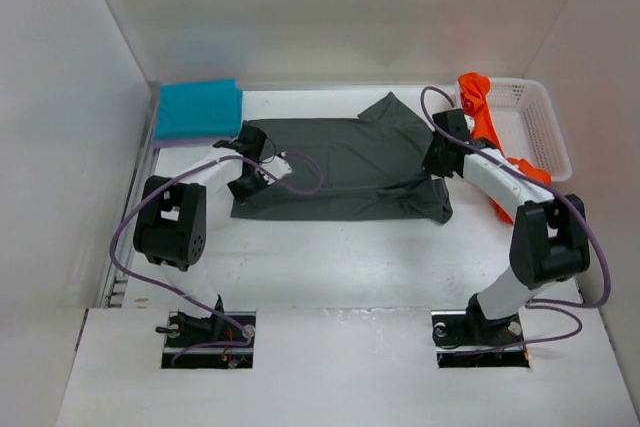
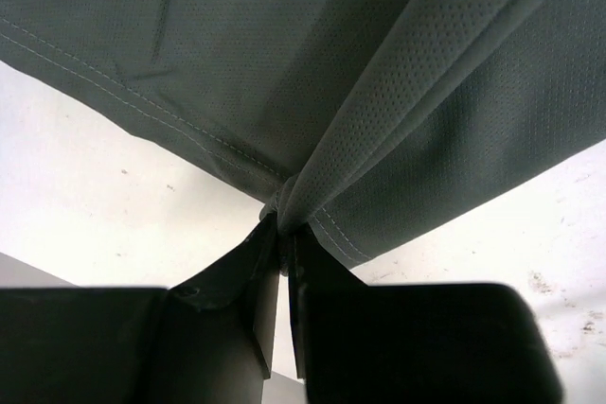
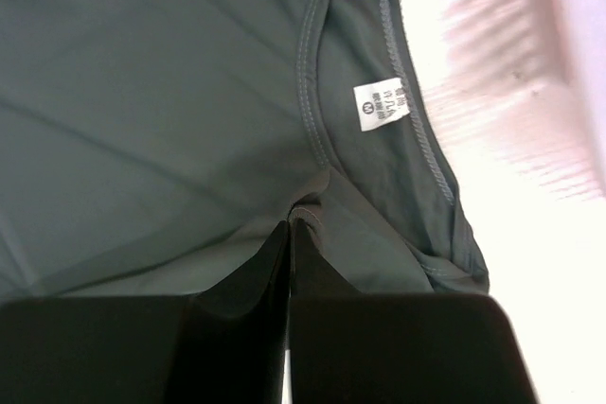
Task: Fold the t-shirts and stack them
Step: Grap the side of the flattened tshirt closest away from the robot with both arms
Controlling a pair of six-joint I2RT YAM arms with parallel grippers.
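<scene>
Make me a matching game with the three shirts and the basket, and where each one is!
Things:
1. grey t-shirt
2. teal t-shirt
3. orange t-shirt
4. white basket

Places:
A. folded up at the far left corner
B. hanging over the basket's rim
C. standing at the far right
D. spread out in the middle

Right pairs: 1-D, 2-A, 3-B, 4-C
</scene>
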